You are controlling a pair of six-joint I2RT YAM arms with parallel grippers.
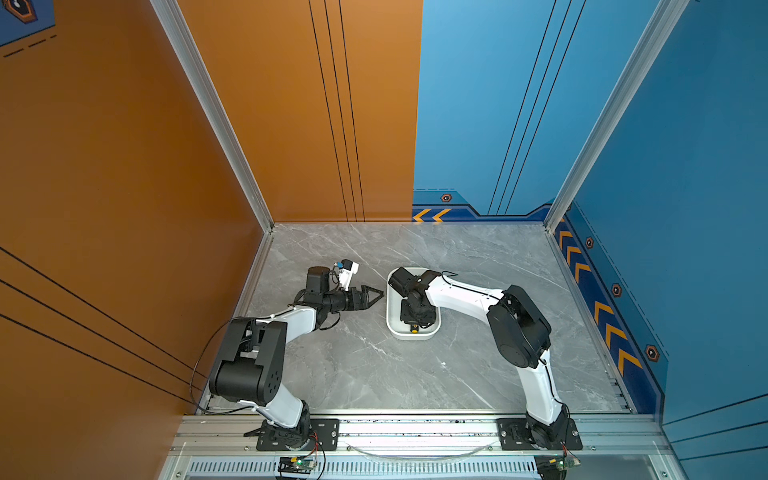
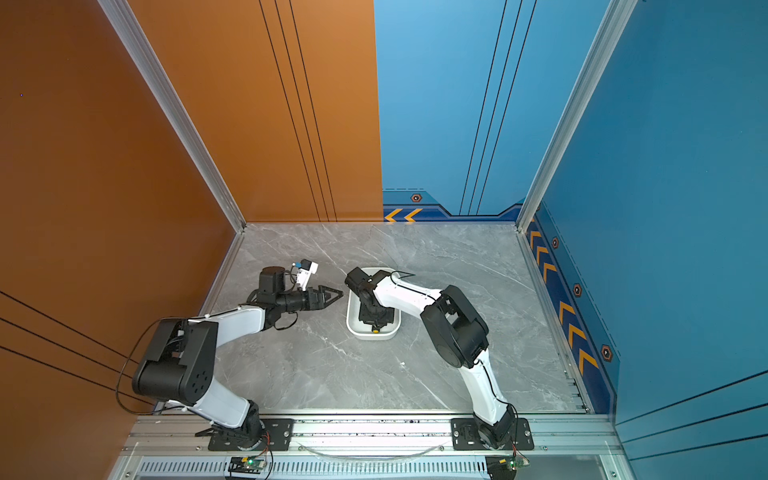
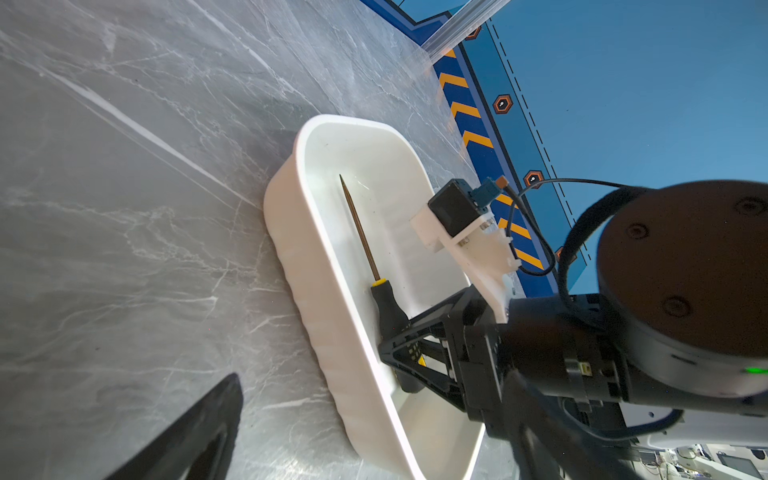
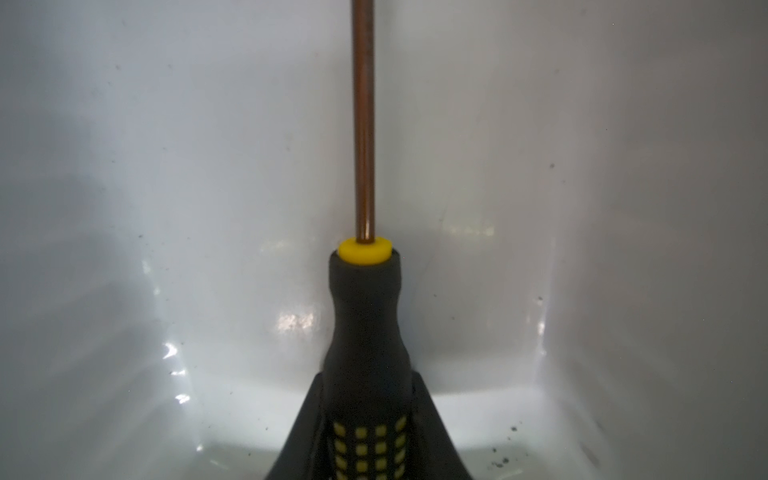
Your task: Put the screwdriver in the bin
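Clamping the screwdriver (image 3: 376, 282) by its matte black, yellow-dotted handle, right gripper (image 3: 401, 349) sits inside the glossy white, round-cornered plastic bin (image 3: 291, 249); thin coppery shaft runs lengthwise. Left gripper (image 1: 376, 296) hangs beside the bin over grey marbled tabletop (image 1: 374, 374), fingers apart, empty.

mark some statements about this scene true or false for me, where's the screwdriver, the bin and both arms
1. The right end effector is shut on the screwdriver by its handle. True.
2. The screwdriver's shaft sticks out over the rim of the bin. False: the whole shaft lies within the bin's walls.
3. The left end effector reaches into the bin. False: it is beside the bin, over the table.
4. A yellow collar sits where the shaft meets the black handle. True.
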